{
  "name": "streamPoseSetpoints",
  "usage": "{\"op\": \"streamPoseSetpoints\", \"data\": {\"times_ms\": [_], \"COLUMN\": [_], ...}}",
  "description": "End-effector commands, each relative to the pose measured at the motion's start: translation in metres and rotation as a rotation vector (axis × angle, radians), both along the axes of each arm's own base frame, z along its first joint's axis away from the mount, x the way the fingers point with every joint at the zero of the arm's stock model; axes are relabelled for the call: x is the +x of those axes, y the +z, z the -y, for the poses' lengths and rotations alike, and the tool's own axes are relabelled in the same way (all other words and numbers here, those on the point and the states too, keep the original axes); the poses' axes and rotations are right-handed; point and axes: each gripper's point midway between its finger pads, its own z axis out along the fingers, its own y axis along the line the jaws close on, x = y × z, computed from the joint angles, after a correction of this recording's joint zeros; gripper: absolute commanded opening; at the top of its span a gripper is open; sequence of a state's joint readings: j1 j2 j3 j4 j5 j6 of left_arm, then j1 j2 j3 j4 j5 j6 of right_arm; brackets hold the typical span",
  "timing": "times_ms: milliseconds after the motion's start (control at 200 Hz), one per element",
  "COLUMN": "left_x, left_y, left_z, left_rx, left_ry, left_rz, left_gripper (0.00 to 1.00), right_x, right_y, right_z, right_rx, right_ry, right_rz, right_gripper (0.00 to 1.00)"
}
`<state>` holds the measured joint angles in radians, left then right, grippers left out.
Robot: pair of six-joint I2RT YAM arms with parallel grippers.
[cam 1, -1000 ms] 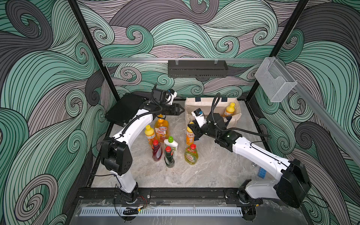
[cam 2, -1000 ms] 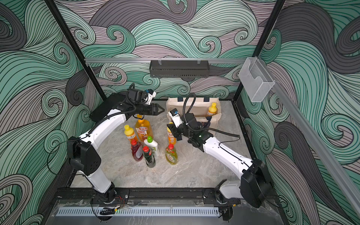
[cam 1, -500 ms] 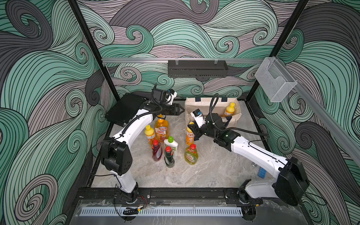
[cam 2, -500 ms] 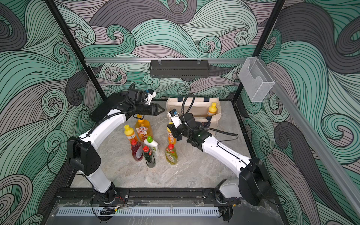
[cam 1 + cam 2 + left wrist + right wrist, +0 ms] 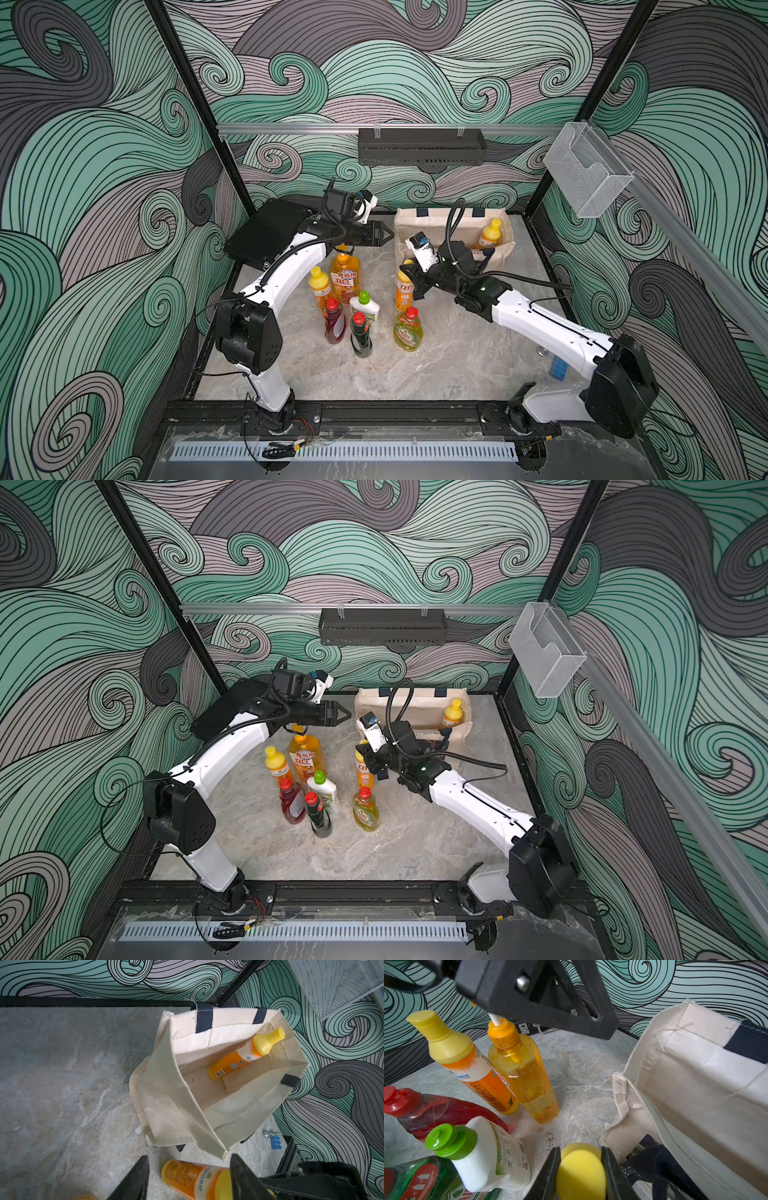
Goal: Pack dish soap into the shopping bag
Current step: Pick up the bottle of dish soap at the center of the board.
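- The right fingers (image 5: 550, 1169) pinch the yellow cap (image 5: 581, 1172) of the pinched orange bottle (image 5: 404, 291), one finger pressed to each side of the cap.
- That bottle is upright, a little right of centre in a top view and just left of the shopping bag (image 5: 417, 224). Whether its base touches the surface (image 5: 436, 365) cannot be told.
- The left fingers (image 5: 135, 1180) are spread and hold nothing. In both top views they hang in mid-air at upper centre, between the pump top of the amber pump bottle (image 5: 344, 276) and the bag, tips pointing toward the bag.
- The left wrist view looks between those fingers onto the pinched bottle and into the open bag.
- The bag (image 5: 428, 710) stands open at the upper right of the surface in both top views, by the back edge, with navy handles (image 5: 204, 1020) at its rim.
- Inside it the orange bottle in the bag (image 5: 239, 1057) leans into a corner, yellow cap uppermost.
- Left of centre a cluster stands upright: the third orange bottle (image 5: 319, 289), the amber pump bottle, the red bottle (image 5: 334, 322), the white green-capped bottle (image 5: 365, 307) and the dark-green bottle (image 5: 360, 338).
- The yellow red-capped bottle (image 5: 408, 334) stands just below the pinched bottle in the frame, slightly apart from the cluster.
- A black hard case (image 5: 266, 237) lies at the upper left of the surface, beside the left arm.
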<state>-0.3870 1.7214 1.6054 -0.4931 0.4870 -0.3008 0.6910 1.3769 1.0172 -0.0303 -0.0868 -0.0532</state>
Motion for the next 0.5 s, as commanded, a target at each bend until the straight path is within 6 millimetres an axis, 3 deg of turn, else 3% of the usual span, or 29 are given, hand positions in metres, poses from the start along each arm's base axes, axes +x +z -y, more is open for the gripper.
{"op": "streamPoseSetpoints", "data": {"times_ms": [0,275,495], "left_x": [-0.002,-0.004,-0.004], "left_y": [0.013,0.017,0.018], "left_z": [-0.001,-0.002,-0.002], "left_rx": [-0.028,-0.032,-0.037], "left_ry": [-0.005,-0.006,-0.005], "left_rz": [0.022,0.032,0.030], "left_gripper": [0.61,0.61,0.61], "right_x": [0.000,-0.001,-0.001], "right_y": [0.007,0.012,0.025], "right_z": [-0.003,0.001,0.008], "right_rx": [-0.033,-0.079,-0.103], "right_ry": [-0.003,-0.022,-0.042], "right_rz": [0.024,0.047,0.070], "right_gripper": [0.13,0.00,0.00]}}
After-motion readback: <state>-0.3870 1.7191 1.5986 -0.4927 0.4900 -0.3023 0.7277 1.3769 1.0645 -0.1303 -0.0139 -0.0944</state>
